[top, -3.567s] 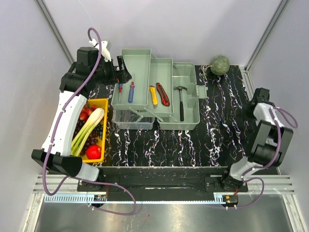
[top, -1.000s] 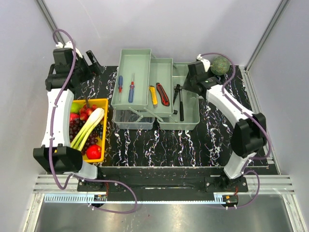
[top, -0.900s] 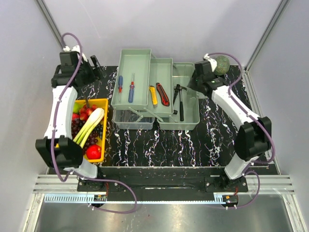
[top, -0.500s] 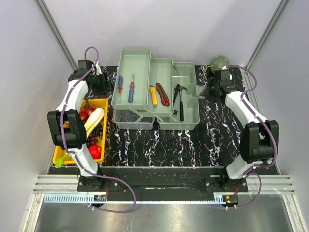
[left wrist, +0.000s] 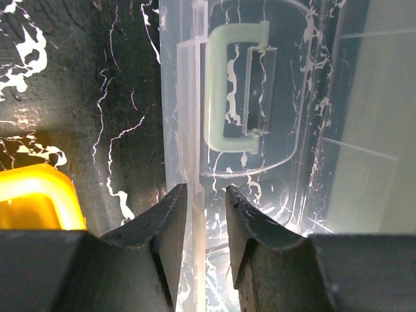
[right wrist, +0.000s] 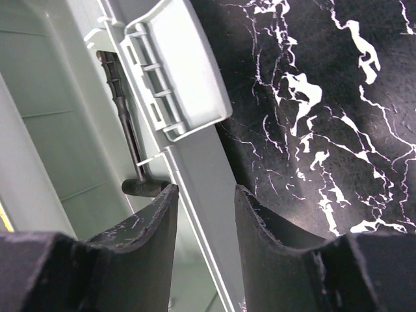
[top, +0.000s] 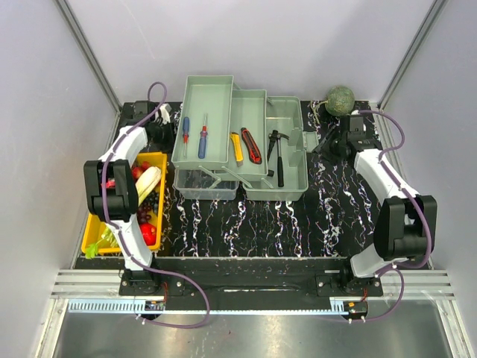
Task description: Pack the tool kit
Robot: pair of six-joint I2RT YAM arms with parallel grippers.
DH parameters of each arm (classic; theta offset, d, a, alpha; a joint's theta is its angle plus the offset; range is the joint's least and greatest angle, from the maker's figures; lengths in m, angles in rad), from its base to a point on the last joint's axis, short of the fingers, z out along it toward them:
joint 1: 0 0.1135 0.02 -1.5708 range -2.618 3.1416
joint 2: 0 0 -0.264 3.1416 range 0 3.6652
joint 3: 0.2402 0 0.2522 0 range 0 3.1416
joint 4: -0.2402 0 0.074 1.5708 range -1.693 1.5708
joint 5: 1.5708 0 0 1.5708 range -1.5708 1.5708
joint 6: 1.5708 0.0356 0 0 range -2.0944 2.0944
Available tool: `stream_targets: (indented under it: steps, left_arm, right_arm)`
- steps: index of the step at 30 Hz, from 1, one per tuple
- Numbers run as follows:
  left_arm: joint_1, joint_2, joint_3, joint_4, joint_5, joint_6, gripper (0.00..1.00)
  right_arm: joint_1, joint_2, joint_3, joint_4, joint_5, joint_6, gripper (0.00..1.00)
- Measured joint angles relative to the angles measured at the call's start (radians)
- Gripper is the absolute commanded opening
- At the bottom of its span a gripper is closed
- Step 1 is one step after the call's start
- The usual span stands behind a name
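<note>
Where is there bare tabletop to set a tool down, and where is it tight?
Free: black marbled tabletop from the translucent lid to the near edge, and right of the pale grey-green toolbox, nearer than the right gripper. Tight: between yellow tray and lid, where the left gripper sits; far right corner, with the round green fruit.

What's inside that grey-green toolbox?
Two blue-handled screwdrivers in the left tray; a yellow tool and a red tool in the middle tray; a hammer in the right compartment. Under the trays is hidden.
</note>
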Motion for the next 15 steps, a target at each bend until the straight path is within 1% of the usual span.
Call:
stream_targets:
  steps: [1,4,6,8,15]
  left_arm:
    - [-0.004,0.008,0.0,0.001,-0.001,0.0,0.32]
    - [-0.012,0.025,0.0,0.002,-0.013,0.002,0.23]
    - [-0.013,0.037,0.0,0.001,-0.031,0.008,0.1]
    - [-0.013,0.051,0.011,-0.012,-0.048,0.013,0.0]
    - [-0.026,0.058,0.051,-0.062,-0.112,0.02,0.0]
  right_arm:
    - [-0.003,-0.001,-0.006,0.0,0.0,0.003,0.45]
    - [-0.011,-0.012,-0.03,0.002,0.0,0.008,0.45]
    - [-0.016,-0.026,-0.055,0.006,0.0,0.013,0.45]
    - [-0.02,-0.04,-0.077,0.007,-0.001,0.018,0.45]
    - [-0.025,-0.054,-0.121,0.025,0.002,0.046,0.44]
